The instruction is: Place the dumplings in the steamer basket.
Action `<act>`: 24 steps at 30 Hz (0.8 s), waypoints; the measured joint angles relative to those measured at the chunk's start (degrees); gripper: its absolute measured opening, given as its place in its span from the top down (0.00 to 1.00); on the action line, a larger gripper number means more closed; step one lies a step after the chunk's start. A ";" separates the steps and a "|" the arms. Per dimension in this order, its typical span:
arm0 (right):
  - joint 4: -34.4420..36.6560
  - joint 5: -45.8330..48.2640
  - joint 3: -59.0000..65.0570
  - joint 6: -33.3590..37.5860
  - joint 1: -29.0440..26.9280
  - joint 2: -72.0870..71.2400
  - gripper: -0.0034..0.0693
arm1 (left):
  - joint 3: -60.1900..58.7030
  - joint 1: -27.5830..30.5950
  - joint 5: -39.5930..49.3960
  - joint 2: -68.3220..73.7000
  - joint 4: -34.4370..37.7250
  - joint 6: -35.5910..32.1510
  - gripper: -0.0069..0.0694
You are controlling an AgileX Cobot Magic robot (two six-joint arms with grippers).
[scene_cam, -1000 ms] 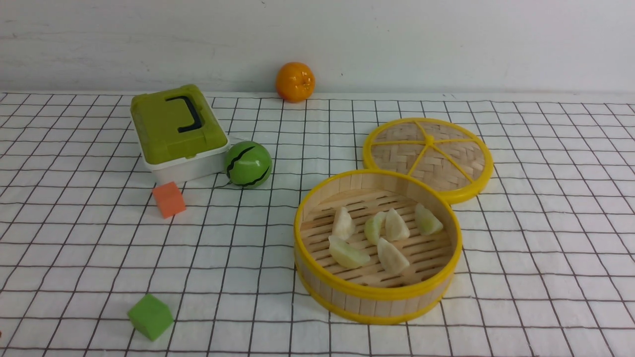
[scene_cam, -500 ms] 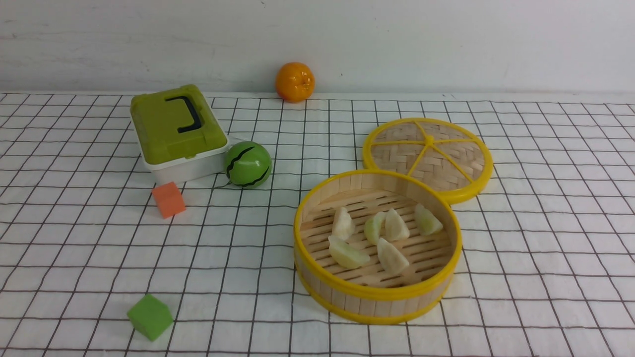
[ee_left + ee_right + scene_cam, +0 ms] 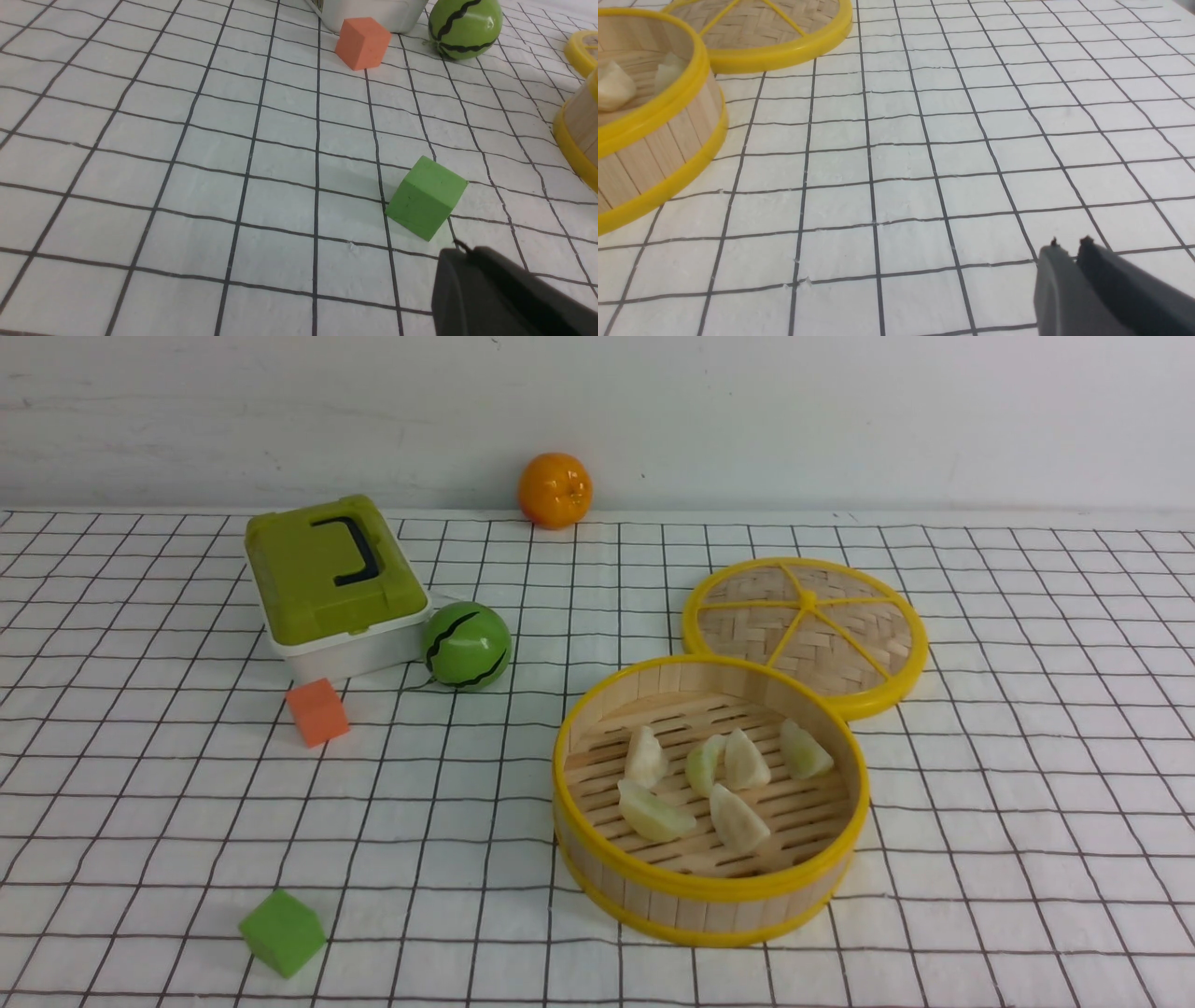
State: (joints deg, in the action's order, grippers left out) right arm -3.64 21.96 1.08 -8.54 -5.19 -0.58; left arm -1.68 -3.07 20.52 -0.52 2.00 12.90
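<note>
Several pale dumplings [image 3: 726, 782] lie on the slatted floor of the steamer basket [image 3: 709, 889], right of the middle of the front view. The right wrist view shows the basket's wall [image 3: 654, 149] and two dumplings [image 3: 614, 86] inside it. My right gripper [image 3: 1069, 242] hovers over bare cloth well away from the basket, its tips a narrow gap apart with nothing between them. My left gripper [image 3: 460, 247] is shut and empty, just short of the green cube [image 3: 426, 198]. Neither arm shows in the front view.
The flat woven lid [image 3: 805, 630] lies behind the basket, touching it. A green-lidded box [image 3: 331, 583], a green striped ball [image 3: 467, 646] and an orange cube [image 3: 317, 711] stand at the left. An orange [image 3: 555, 490] sits by the back wall.
</note>
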 joint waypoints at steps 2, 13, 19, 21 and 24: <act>0.00 0.00 0.00 0.00 0.00 0.00 0.87 | 0.00 0.64 0.00 0.00 0.00 0.00 0.92; 0.00 0.00 0.00 0.00 0.00 0.00 0.85 | 0.00 5.90 0.00 0.00 -0.11 0.00 0.92; 0.00 0.00 0.00 0.00 0.00 0.00 0.84 | 0.00 5.97 0.00 0.00 -2.00 0.00 0.92; 0.00 0.00 0.00 0.00 0.00 0.00 0.83 | 0.00 5.97 0.00 0.00 -3.46 0.00 0.92; 0.00 0.00 0.00 0.00 0.00 0.00 0.83 | 0.00 5.97 0.00 0.00 -4.24 0.00 0.92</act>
State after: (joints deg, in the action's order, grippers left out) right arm -3.64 21.96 1.08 -8.54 -5.19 -0.58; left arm -1.68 2.90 20.52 -0.52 -2.23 12.90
